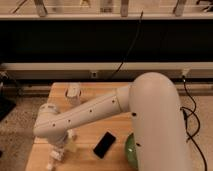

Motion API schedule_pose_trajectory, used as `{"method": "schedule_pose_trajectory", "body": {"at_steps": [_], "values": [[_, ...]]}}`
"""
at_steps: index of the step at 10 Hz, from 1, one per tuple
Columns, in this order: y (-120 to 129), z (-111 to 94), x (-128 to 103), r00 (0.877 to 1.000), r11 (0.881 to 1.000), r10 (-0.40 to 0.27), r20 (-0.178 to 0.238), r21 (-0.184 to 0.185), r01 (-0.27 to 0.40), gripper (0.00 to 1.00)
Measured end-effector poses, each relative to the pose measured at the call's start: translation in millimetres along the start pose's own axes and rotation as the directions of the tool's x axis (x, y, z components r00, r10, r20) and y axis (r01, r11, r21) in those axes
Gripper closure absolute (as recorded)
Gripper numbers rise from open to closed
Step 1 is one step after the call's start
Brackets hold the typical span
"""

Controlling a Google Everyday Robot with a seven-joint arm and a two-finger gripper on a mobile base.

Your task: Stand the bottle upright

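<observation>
Item, front-left corner of the wooden worktop (pixel 87 160): the bottle (pixel 53 162), small and white, seemingly lying down, its long axis slanting from the near-left edge up and rightward toward the arm. Item, directly above and touching or all but touching its upper end: the pincer (pixel 63 146), reaching down from the bent white arm (pixel 85 114). How wide it stands, and whether it has hold of the bottle, cannot be told, as white runs into white there. Judged: the bottle lies just below and to the camera's left of the pincer, so righting it means a lift that swings the far end over the near one. Item, mid-worktop: a flat black phone (pixel 105 144), well apart from the bottle. Item, beside it: a green bowl (pixel 128 150), partly hidden by the robot's body. Item, far edge: a whitish cup (pixel 73 93), upright.
</observation>
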Motion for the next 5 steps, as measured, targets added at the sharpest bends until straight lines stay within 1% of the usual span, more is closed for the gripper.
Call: {"method": "schedule_pose_trajectory", "body": {"at_steps": [3, 4, 5], "values": [[-3, 8, -3, 1.0, 1.0, 0.021, 0.007, -0.01, -0.021, 0.2], [-4, 12, -4, 1.0, 1.0, 0.026, 0.01, -0.016, -0.026, 0.23], [-4, 17, -3, 0.999, 0.999, 0.031, 0.008, -0.024, -0.031, 0.3]]}}
